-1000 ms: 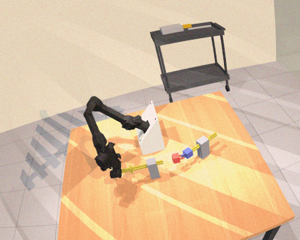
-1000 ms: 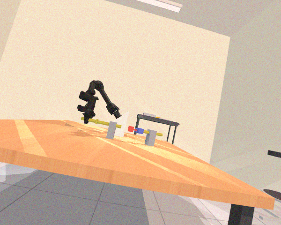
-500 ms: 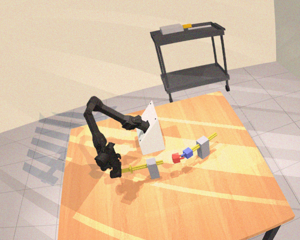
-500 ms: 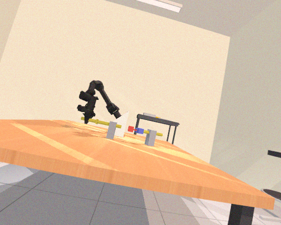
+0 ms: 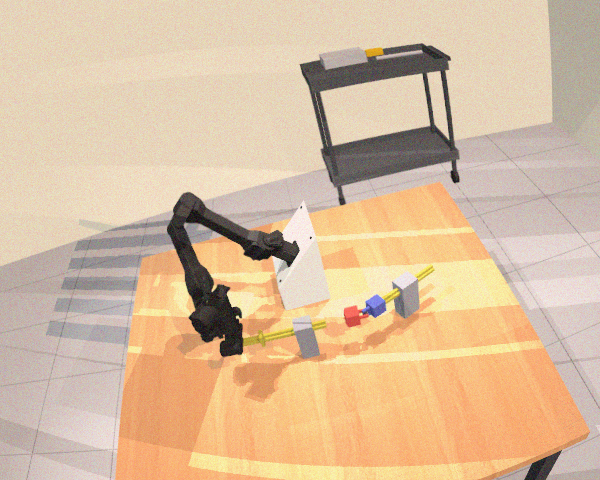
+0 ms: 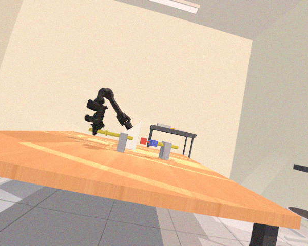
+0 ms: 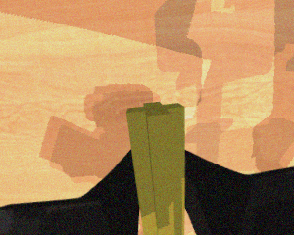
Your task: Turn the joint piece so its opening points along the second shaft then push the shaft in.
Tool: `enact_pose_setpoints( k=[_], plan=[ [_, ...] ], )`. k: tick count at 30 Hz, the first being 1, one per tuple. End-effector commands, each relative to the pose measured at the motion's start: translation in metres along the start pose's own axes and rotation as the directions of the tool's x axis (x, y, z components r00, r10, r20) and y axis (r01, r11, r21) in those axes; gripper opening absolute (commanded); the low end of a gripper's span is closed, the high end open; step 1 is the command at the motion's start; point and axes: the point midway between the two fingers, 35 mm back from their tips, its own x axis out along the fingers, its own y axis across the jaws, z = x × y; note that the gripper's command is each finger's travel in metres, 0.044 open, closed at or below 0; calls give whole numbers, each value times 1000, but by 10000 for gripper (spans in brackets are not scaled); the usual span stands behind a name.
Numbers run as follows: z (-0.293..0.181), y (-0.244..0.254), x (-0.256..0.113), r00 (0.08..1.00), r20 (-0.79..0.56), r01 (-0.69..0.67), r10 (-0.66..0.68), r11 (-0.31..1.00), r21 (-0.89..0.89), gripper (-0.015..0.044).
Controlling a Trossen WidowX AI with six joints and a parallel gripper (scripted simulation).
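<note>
My gripper point(image 6: 95, 131) point(image 7: 152, 150) is shut on the outer end of the second shaft, a yellow ribbed bar point(image 5: 279, 334) point(image 6: 113, 134) point(image 7: 166, 132) with a collar. The bar passes through a grey block point(image 5: 306, 338) point(image 6: 121, 143), and its free end sticks out a little beyond it. A gap lies between that end and the red joint piece point(image 5: 351, 316) point(image 6: 143, 140). The red piece is hinged to a blue piece point(image 5: 375, 305) point(image 6: 153, 143) on the first yellow shaft point(image 5: 425, 273) point(image 6: 174, 146), which is held in another grey block point(image 5: 407, 297) point(image 6: 166, 150). The red piece's opening faces roughly toward the second shaft; exact alignment cannot be told.
A white slanted bracket point(image 5: 309, 279) point(image 6: 134, 140) stands at the arm's base, behind the grey blocks. All stand on the wooden table point(image 5: 393, 408) point(image 6: 95, 171). A dark cart point(image 5: 388, 160) stands on the floor beyond the table.
</note>
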Motion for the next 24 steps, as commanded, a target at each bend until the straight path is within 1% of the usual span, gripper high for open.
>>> enact_pose_setpoints(
  k=[1,20,24],
  plan=[
    [0,0,0,1000,0,0,0,1000,0,67],
    [0,0,0,1000,0,0,0,1000,0,67],
    [0,-1,1,1000,-1,25,-25,1000,-3,67]
  ],
)
